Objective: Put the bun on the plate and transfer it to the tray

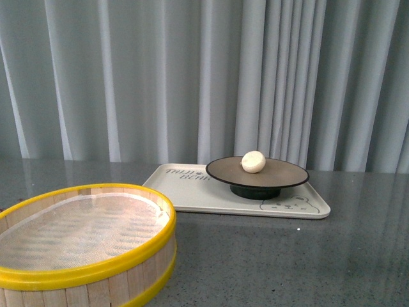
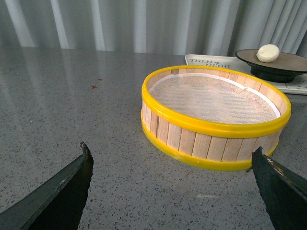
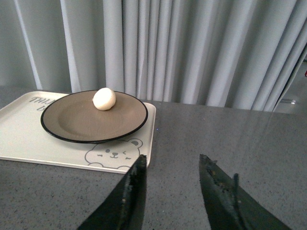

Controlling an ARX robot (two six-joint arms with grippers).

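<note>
Black fingers [image 3: 218, 191] apart, above table [image 3: 230, 139]

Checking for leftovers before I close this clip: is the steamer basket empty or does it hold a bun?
Empty. The steamer basket shows only its white mesh liner in front and left wrist views. The one bun sits on the plate.

You see the bun [image 1: 253, 162] lying on the plate [image 1: 281, 173], a little toward its far side. The plate stands on the tray [image 1: 192, 192], on the tray's right half. The tray lies on the tabletop [image 1: 287, 256], toward the back, with the curtain [image 1: 160, 77] behind it. The steamer basket [image 1: 89, 268] stands in front of the tray and to its left, near you, apart from the tray.
</note>
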